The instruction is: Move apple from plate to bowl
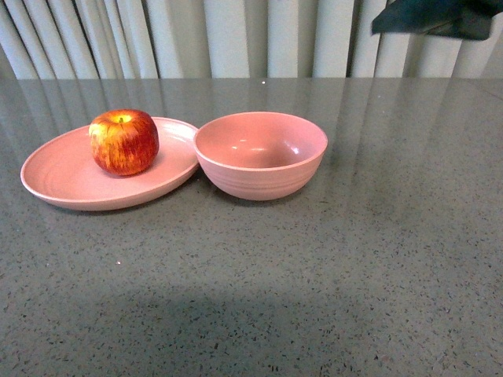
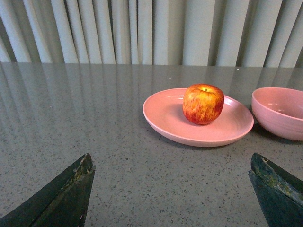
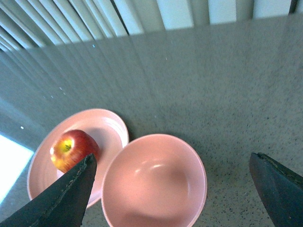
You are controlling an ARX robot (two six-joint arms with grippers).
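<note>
Approach step; nothing grasped yet. The apple (image 1: 123,141) is sitting on the plate (image 1: 63,177), the bowl (image 1: 259,173) standing empty just beside it on the desk (image 1: 354,275). My left pincer (image 2: 170,163) and right pincer (image 3: 173,158) are both gaping open, holding nothing. Next, I judge: lowering one pincer astride the apple

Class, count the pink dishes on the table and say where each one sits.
2. The shallow plate sits left in the front view, holding the apple; the deeper bowl stands close beside it on its right, empty. No others show.
</note>
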